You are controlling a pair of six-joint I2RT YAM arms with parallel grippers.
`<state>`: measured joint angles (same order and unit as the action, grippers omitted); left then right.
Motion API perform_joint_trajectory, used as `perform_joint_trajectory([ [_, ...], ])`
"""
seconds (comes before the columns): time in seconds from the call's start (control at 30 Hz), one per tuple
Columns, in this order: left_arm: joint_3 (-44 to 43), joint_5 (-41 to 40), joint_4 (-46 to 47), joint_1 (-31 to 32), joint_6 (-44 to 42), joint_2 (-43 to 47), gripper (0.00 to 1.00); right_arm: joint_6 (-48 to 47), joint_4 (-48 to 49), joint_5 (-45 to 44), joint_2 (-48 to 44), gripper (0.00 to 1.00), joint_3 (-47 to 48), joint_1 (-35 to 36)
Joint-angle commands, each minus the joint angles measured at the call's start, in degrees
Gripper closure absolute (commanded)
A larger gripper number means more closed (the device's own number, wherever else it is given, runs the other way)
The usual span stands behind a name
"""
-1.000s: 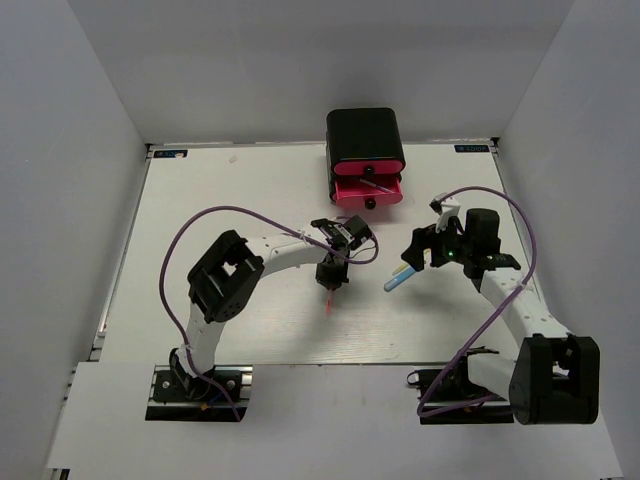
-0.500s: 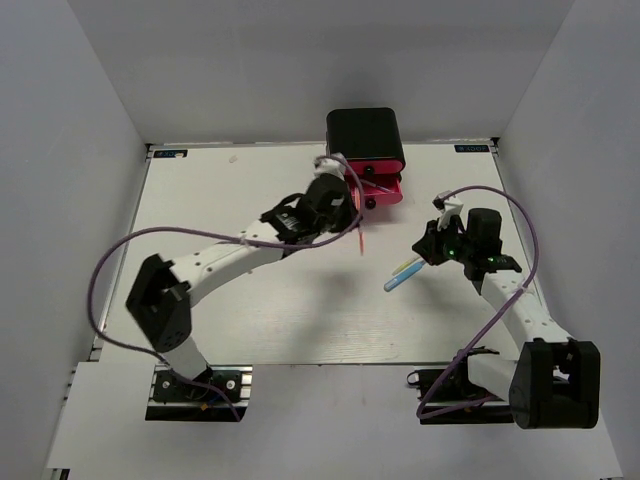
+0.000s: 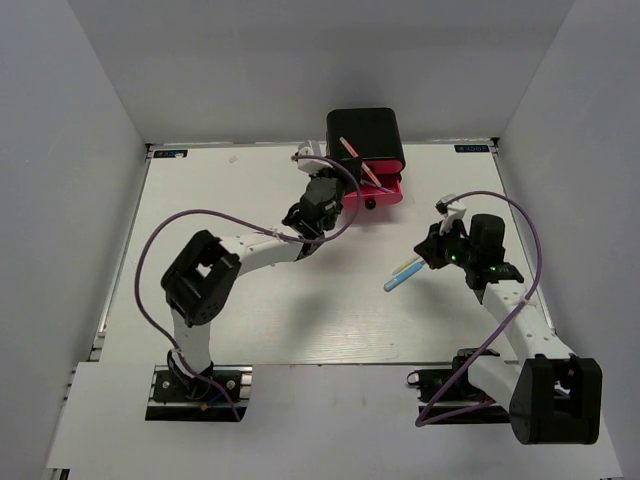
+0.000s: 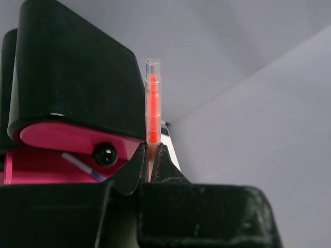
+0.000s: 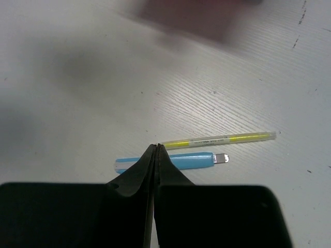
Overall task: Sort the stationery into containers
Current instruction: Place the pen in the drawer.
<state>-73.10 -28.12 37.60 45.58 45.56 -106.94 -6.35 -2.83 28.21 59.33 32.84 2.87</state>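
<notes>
Your top cam looks down from behind the arm bases, whole table (image 3: pixel 230 180) in frame. Left wrist cam looks close past its fingers (image 4: pixel 133 169) at the drawer box (image 4: pixel 67 77); right wrist looks down at yellow pen (image 5: pixel 220 140) and blue utility knife, all shared with top.

Left arm (image 3: pixel 255 248) reaches forward and to the right from its base, elbow bent out to the left, wrist far forward. Left gripper (image 4: pixel 151 150) has its jaws pinched tight on a red pen (image 4: pixel 152 103), and the pen sticks straight out past the fingertips. Right arm (image 3: pixel 515 305) leans forward from its base, forearm angled inward to the left. Right gripper (image 5: pixel 155 147) points down and left, jaws pressed fully together, nothing between them. The two grippers are well apart.
</notes>
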Motion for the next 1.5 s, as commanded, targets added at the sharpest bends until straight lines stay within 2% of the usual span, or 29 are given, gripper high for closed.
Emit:
perform_joint_trajectory([
  [0.0, -1.6, -3.8, 17.4, 0.1, -4.1, -2.7, 1.00, 0.1, 2.0, -0.4, -1.4, 1.00, -0.5, -0.5],
  [0.03, -2.3, -3.8, 21.5, 0.1, -5.6, -3.9, 1.00, -0.1, 2.0, -0.5, -1.3, 1.00, -0.6, -0.6],
  [0.17, -3.5, -3.8, 27.9, 0.1, -10.2, -8.6, 1.00, -0.4, 2.2, -0.9, -1.3, 1.00, -0.8, -1.0],
  [0.23, -3.5, -3.8, 28.7, 0.1, -11.0, -10.5, 1.00, -0.3, 2.2, -1.0, -1.3, 1.00, -1.0, -1.4],
  [1.2, -5.6, 0.5, 23.7, 0.6, -11.2, -18.7, 1.00, -0.1, 3.9, 1.1, -1.0, 0.99, -2.0, -5.7],
  [1.47, -4.9, 0.5, 21.8, 0.6, -11.2, -18.7, 0.90, 0.1, 3.9, 2.1, -0.9, 0.99, -2.0, -6.3],
])
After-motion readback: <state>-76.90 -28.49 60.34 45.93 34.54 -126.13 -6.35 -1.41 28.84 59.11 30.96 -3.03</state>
